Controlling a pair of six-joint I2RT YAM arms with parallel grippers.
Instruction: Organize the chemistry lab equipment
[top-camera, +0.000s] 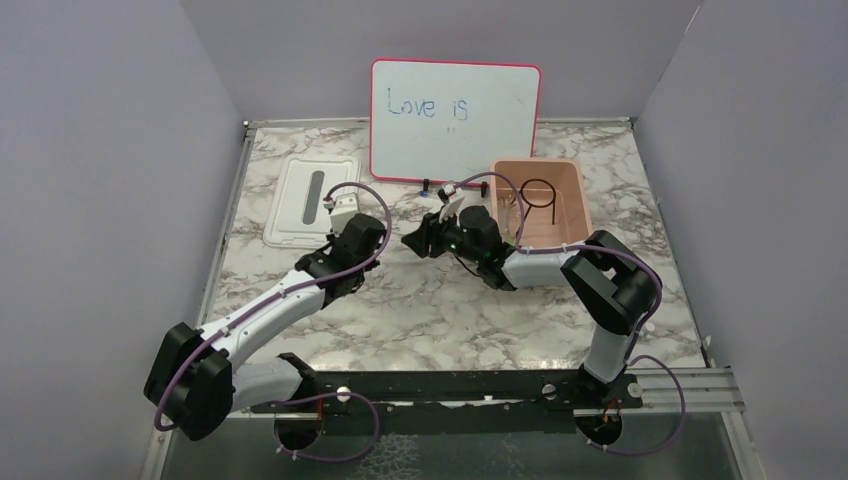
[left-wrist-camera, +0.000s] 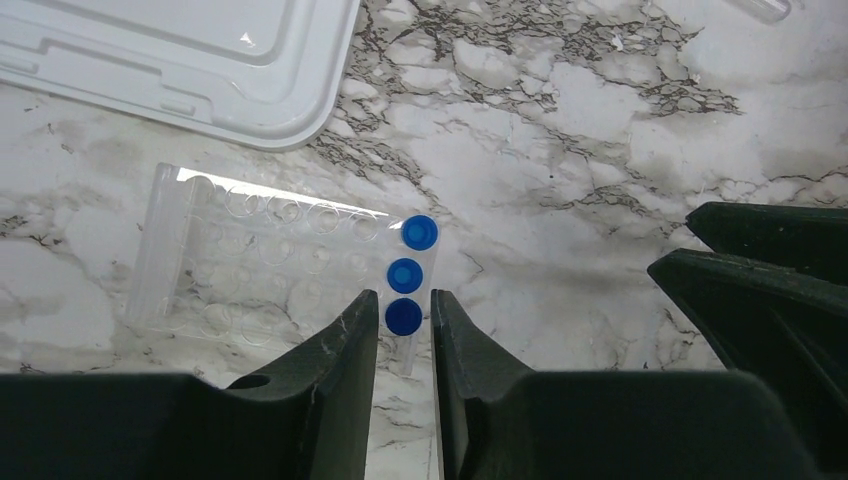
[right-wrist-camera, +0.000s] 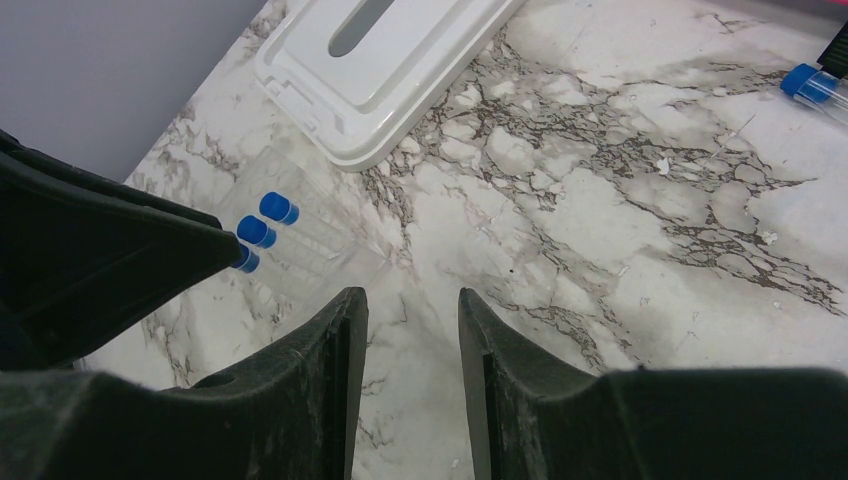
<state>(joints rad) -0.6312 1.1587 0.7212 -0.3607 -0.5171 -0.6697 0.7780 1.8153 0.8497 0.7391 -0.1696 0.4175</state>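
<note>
Left gripper (left-wrist-camera: 405, 300), left wrist view: jaws narrowly parted, straddling nearest tube (left-wrist-camera: 403, 316), cap-up in rack (left-wrist-camera: 250, 260); contact unclear. Right wrist view: right gripper (right-wrist-camera: 408, 300) parted, empty, tubes (right-wrist-camera: 256, 232) off left. Top view: rack hidden under left arm (top-camera: 290, 295).

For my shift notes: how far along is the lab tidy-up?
Done: the black wire ring is in the pink tub, and three blue-capped tubes sit in the clear rack. In hand: the left gripper, open, flanks the nearest tube. Left: one loose tube lies on the marble; right gripper open, empty.
</note>
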